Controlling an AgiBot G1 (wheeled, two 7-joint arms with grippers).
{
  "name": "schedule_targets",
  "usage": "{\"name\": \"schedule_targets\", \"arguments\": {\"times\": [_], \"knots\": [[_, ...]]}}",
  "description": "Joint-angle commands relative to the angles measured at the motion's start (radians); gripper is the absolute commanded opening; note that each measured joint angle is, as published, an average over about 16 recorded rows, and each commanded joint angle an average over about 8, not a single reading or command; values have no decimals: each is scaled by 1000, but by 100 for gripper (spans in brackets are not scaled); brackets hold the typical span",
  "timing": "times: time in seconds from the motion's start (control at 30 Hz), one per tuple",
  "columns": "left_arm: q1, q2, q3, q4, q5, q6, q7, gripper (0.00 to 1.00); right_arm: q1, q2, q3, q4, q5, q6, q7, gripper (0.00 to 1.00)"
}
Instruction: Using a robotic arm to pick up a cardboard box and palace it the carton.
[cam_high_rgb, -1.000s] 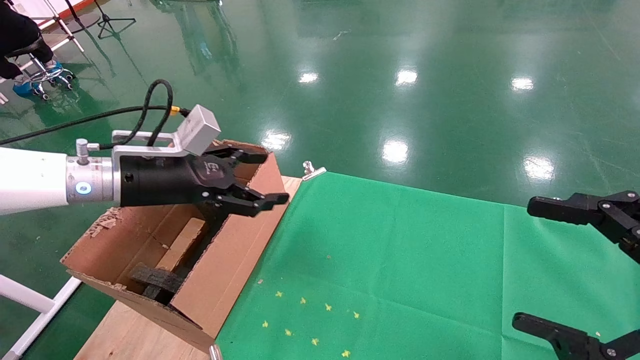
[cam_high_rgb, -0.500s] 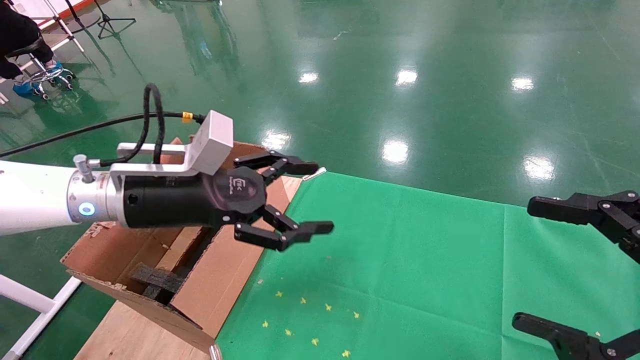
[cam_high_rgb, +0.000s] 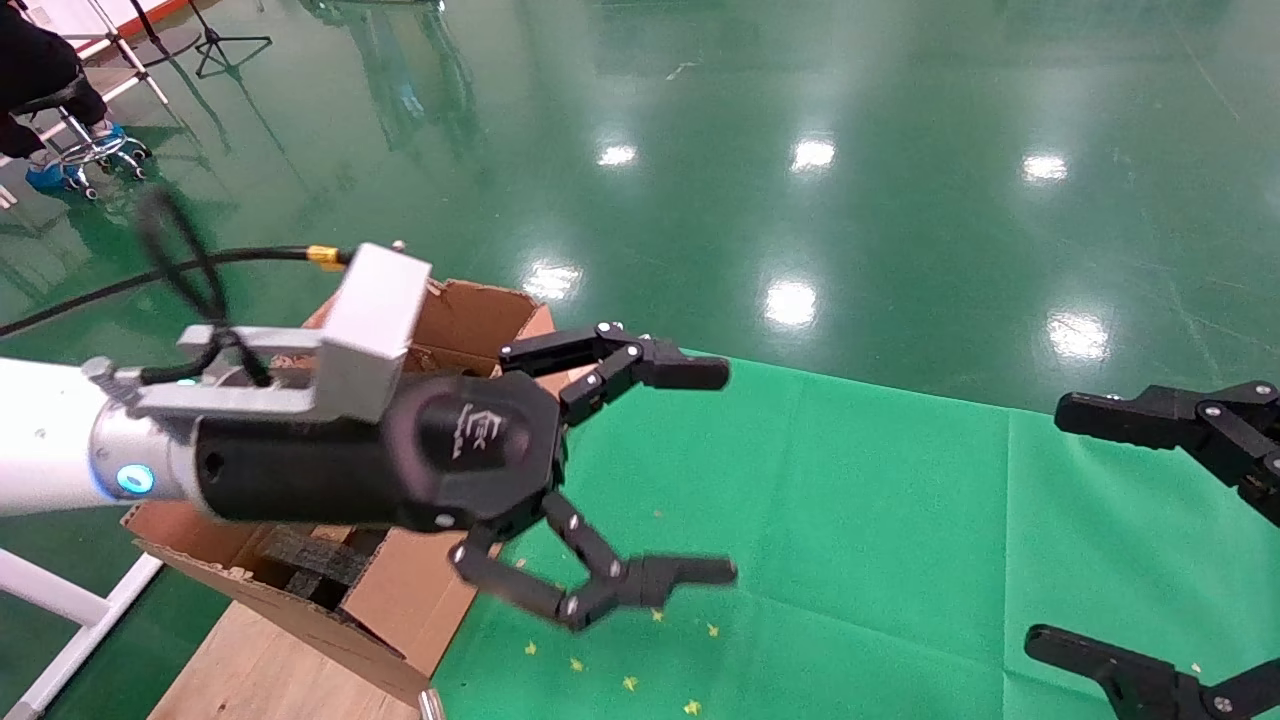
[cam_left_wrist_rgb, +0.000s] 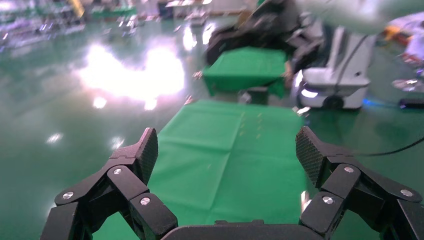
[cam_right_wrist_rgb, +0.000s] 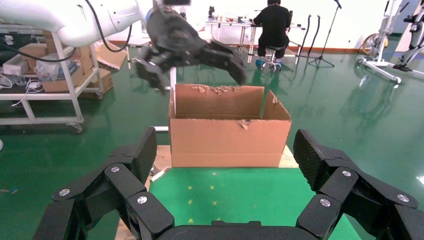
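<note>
The carton (cam_high_rgb: 400, 600) is showing in the head view and the right wrist view, partly hidden behind the left arm's wrist in the head view; where the cardboard box is cannot be confirmed, and its long axis cannot be told. The carton is lying behind and below the left gripper (cam_high_rgb: 715, 470), flaps up, a black foam piece (cam_high_rgb: 315, 555) showing inside. The left gripper is hanging over the green cloth (cam_high_rgb: 850, 520), jaws spread wide and holding nothing; in its wrist view only cloth is lying ahead of the left gripper (cam_left_wrist_rgb: 225, 150). The right gripper (cam_high_rgb: 1140, 530) is idling well apart from the carton, jaws wide, empty, facing the carton (cam_right_wrist_rgb: 230, 135) across the cloth. The left arm is much the nearer one. Writing: an embossed logo on the left wrist housing (cam_high_rgb: 480, 435), not legible; none readable on the carton.
</note>
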Motion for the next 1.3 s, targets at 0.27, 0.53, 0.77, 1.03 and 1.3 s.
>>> {"name": "schedule_targets", "arguments": {"times": [0.27, 0.53, 0.77, 1.03, 1.3], "knots": [[25, 7, -15, -28, -60, 23, 20, 100, 0, 0, 0, 0, 0, 0, 0, 100], [20, 6, -12, -21, -46, 17, 17, 100, 0, 0, 0, 0, 0, 0, 0, 100], [17, 5, -10, -18, -38, 14, 15, 100, 0, 0, 0, 0, 0, 0, 0, 100], [15, 4, -9, -16, -33, 12, 14, 100, 0, 0, 0, 0, 0, 0, 0, 100], [14, 4, -8, -15, -30, 12, 13, 100, 0, 0, 0, 0, 0, 0, 0, 100]]}}
